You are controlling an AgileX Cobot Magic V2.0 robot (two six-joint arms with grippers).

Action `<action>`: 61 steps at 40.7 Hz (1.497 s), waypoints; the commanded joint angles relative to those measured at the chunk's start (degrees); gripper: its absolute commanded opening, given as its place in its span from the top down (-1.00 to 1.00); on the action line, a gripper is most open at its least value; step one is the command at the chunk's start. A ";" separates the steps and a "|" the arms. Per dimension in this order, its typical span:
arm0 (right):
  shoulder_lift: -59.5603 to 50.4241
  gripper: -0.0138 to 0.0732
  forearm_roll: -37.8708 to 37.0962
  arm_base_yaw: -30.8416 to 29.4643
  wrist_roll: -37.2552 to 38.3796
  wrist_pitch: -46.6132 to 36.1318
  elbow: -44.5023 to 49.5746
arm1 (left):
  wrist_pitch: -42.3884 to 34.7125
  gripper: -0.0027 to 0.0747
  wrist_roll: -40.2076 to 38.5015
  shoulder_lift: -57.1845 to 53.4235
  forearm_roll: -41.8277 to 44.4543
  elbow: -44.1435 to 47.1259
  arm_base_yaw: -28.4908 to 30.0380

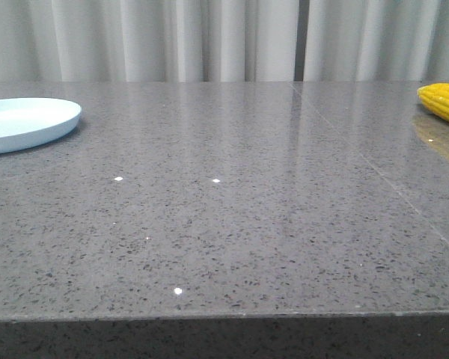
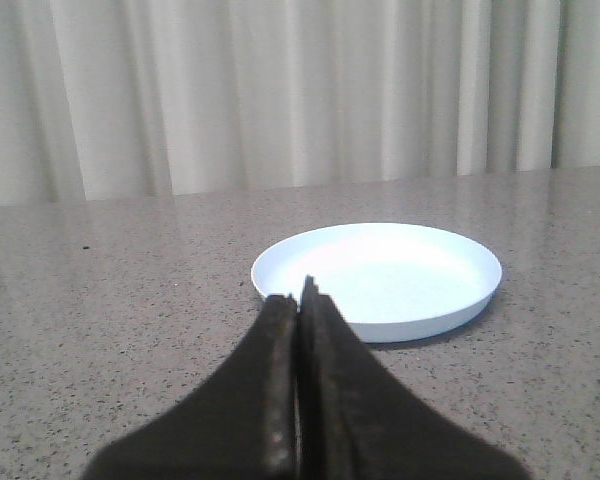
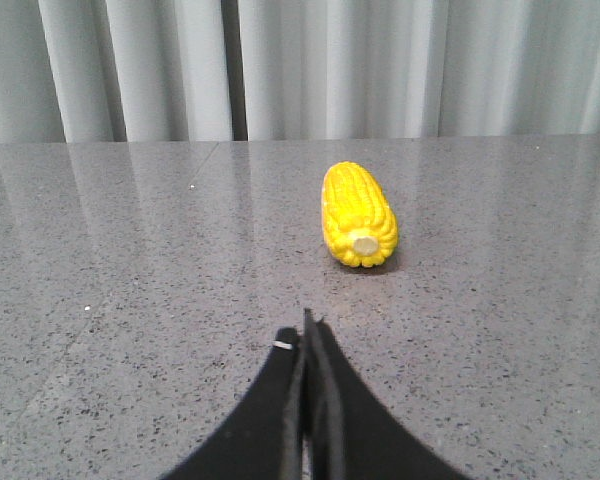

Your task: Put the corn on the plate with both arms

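The yellow corn [image 1: 445, 102] lies on the grey table at the far right edge of the front view, partly cut off. In the right wrist view the corn [image 3: 358, 213] lies a short way beyond my right gripper [image 3: 305, 330], stub end toward it; the gripper is shut and empty. The pale blue-white plate [image 1: 26, 122] sits at the far left of the front view, empty. In the left wrist view the plate [image 2: 380, 275] lies just beyond my left gripper [image 2: 298, 295], which is shut and empty. Neither gripper shows in the front view.
The grey speckled table [image 1: 224, 224] stretches between plate and corn, its front edge near the bottom of the front view. White curtains [image 1: 209, 37] hang behind the table's far edge. A seam [image 1: 374, 172] runs across the table on the right.
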 commanded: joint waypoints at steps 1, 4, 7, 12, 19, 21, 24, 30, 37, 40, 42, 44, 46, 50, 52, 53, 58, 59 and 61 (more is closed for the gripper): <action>-0.91 0.84 -0.04 -0.19 -0.30 -4.89 -0.30 | -4.31 0.98 -0.15 -1.19 -0.49 0.30 0.03; -0.91 0.84 -0.04 -0.19 -0.30 -4.89 -0.30 | -4.31 0.98 -0.15 -1.19 -0.49 0.30 0.03; -0.91 0.84 -0.04 -0.19 -0.30 -4.89 -0.30 | -4.31 0.98 -0.15 -1.19 -0.49 0.30 0.03; -0.91 0.84 -0.04 -0.19 -0.30 -4.89 -0.30 | -4.31 0.98 -0.15 -1.19 -0.49 0.30 0.03; -0.91 0.84 -0.04 -0.19 -0.30 -4.89 -0.30 | -4.31 0.98 -0.15 -1.19 -0.49 0.30 0.03; -0.91 0.84 -0.04 -0.19 -0.30 -4.89 -0.30 | -4.31 0.98 -0.15 -1.19 -0.49 0.30 0.03; -0.92 0.84 -0.04 -0.19 -0.30 -5.54 -0.30 | -4.59 0.98 -0.15 -1.19 -0.49 0.30 0.03; -0.92 0.84 0.26 -0.19 -0.16 -8.32 -1.68 | -8.06 0.98 -0.15 -1.19 -0.49 -0.26 0.03; -0.72 0.84 0.15 -0.19 -0.16 -0.12 -11.08 | -6.16 0.98 -0.25 -1.01 -2.00 -7.72 0.03; 0.38 0.84 -0.04 -0.19 -0.16 4.41 -16.45 | -1.90 0.98 -0.25 -0.28 -2.00 -13.22 0.03; 1.74 0.84 -0.04 -0.19 -0.16 7.31 -19.92 | 1.33 0.98 -0.25 0.77 -2.00 -17.10 0.03; 3.86 0.84 -0.04 -0.19 -0.16 10.41 -23.94 | 5.17 0.98 -0.25 2.54 -2.00 -21.76 0.03; 6.06 0.84 -0.04 -0.19 -0.16 13.01 -27.42 | 8.76 0.98 -0.25 4.49 -2.00 -25.93 0.03; 11.60 0.84 -0.04 -0.19 -0.16 18.74 -35.02 | 17.10 0.98 -0.25 9.57 -2.00 -35.01 0.03; 14.08 0.84 -0.04 -0.19 -0.16 21.64 -38.08 | 20.78 0.98 -0.25 12.46 -2.00 -38.48 0.03; 15.82 0.84 -0.04 -0.19 -0.16 22.98 -39.66 | 22.93 0.98 -0.25 13.86 -2.00 -40.25 0.03; 21.97 0.84 -0.04 -0.19 -0.16 28.70 -45.30 | 29.95 0.98 -0.25 19.83 -2.00 -45.60 0.03; 22.82 0.84 -0.11 -0.19 -0.16 29.58 -45.88 | 30.06 0.98 -0.25 20.83 -2.00 -45.73 0.03; 24.89 0.84 -0.24 -0.19 -0.16 30.59 -46.27 | 30.06 0.98 -0.25 22.36 -2.00 -45.76 0.03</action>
